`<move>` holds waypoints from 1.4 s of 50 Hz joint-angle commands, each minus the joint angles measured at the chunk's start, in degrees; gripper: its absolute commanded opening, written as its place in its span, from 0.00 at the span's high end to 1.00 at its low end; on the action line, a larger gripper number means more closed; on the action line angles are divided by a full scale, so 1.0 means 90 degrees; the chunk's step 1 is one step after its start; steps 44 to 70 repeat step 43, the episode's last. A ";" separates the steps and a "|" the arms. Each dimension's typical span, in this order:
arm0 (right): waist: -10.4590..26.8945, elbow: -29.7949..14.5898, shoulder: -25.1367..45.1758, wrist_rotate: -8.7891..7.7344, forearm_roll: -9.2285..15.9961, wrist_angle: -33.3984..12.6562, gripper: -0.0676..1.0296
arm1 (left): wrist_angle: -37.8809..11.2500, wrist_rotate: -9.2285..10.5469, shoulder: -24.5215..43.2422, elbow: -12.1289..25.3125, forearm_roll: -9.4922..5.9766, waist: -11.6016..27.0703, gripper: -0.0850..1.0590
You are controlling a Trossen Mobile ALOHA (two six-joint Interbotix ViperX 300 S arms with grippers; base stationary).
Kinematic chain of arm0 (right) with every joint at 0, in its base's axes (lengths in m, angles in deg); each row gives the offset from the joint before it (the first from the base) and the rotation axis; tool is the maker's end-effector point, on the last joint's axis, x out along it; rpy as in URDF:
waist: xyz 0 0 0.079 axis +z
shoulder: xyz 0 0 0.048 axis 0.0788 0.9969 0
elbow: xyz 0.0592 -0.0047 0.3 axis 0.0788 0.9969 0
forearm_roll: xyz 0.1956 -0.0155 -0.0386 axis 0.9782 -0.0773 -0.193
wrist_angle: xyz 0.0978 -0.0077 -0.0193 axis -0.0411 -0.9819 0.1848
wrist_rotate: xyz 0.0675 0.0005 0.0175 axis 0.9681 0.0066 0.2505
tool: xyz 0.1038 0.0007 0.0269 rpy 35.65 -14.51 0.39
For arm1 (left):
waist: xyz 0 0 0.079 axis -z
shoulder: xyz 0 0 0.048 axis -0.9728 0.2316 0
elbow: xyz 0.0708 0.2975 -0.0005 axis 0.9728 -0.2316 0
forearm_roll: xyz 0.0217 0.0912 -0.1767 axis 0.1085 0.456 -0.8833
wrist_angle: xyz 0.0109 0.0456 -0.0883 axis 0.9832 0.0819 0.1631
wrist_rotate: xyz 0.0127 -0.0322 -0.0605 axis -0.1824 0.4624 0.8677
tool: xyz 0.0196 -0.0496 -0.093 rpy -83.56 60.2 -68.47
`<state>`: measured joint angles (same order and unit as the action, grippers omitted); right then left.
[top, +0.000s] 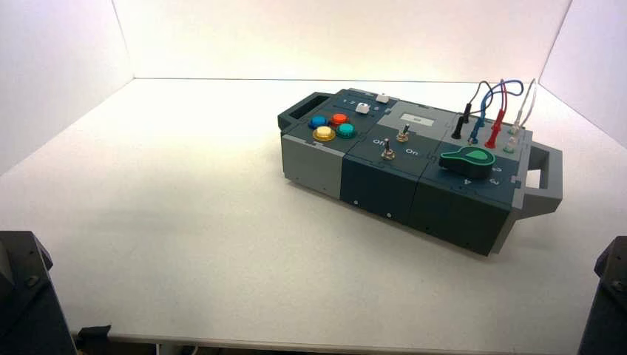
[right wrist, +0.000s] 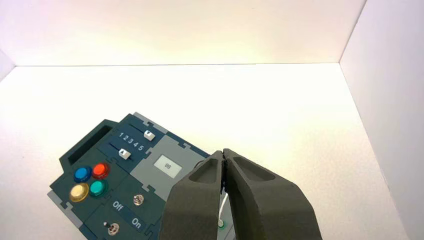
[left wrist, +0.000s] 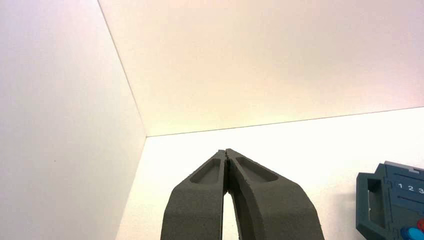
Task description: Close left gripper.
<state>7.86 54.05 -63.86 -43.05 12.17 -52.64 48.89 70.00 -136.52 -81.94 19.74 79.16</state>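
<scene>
My left gripper [left wrist: 226, 151] is shut and empty, its fingertips touching, held above the white table well off the box's left end. My right gripper [right wrist: 223, 152] is also shut and empty, held above the box's right part. In the high view only the arms' dark bases show at the bottom corners, left [top: 26, 296] and right [top: 608, 296]. The dark blue box [top: 414, 159] stands turned on the table right of centre, with its handle end in the left wrist view [left wrist: 387, 202].
The box bears blue [top: 318, 121], red [top: 339, 118], yellow [top: 323, 134] and teal [top: 346, 130] buttons, two white sliders [right wrist: 149, 134] by numbers 1 to 5, two toggle switches [top: 386, 151] lettered Off and On, a small display [right wrist: 167, 166], a green knob [top: 468, 159] and plugged wires [top: 492, 103]. White walls enclose the table.
</scene>
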 commanded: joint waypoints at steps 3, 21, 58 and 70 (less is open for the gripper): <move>0.0029 -0.0098 0.0078 0.0010 0.0029 0.0029 0.96 | 0.0029 -0.0020 0.0010 0.0127 0.0010 -0.0039 0.96; 0.0029 -0.0098 0.0107 0.0010 0.0049 0.0029 0.96 | 0.0029 -0.0029 0.0059 0.0156 0.0010 -0.0039 0.96; 0.0029 -0.0098 0.0117 0.0010 0.0049 0.0029 0.96 | 0.0000 -0.0068 0.0059 0.0137 0.0010 -0.0039 0.96; 0.0029 -0.0098 0.0117 0.0010 0.0049 0.0029 0.96 | 0.0000 -0.0068 0.0059 0.0137 0.0010 -0.0039 0.96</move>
